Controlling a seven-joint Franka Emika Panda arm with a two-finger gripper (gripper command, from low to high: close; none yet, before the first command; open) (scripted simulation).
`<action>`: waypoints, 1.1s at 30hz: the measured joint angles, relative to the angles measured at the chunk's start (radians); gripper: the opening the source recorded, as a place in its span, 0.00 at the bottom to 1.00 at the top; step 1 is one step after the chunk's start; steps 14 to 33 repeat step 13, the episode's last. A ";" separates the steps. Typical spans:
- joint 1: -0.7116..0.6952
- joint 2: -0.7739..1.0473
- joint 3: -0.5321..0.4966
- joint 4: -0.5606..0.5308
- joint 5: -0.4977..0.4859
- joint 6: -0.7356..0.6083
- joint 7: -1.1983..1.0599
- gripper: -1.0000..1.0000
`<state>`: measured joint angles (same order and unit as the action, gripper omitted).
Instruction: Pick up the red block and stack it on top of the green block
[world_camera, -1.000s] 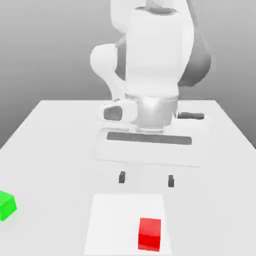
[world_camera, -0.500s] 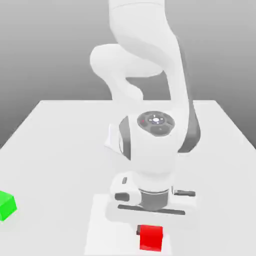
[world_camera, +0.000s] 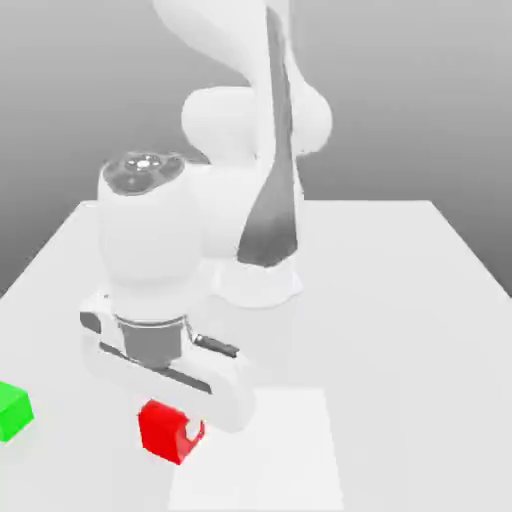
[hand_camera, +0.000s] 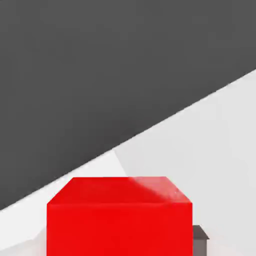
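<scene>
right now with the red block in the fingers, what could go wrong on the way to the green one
The red block sits gripped low under the hand, with the green block off at the exterior view's left edge. If it travels too low, it could knock the green block aside instead of landing on top. The red block also looks slightly turned relative to the green one, so the stack may sit skewed.

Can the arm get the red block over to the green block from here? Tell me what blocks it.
Probably yes: the tool is shut on the red block, and bare table lies between it and the green block.
</scene>
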<state>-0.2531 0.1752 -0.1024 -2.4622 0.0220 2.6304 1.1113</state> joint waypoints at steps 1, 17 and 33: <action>-0.027 -0.002 -0.027 0.005 0.009 -0.008 0.005 0.00; -0.242 0.141 -0.145 0.063 0.159 0.071 -0.025 1.00; -0.242 0.141 -0.145 0.063 0.159 0.071 -0.025 1.00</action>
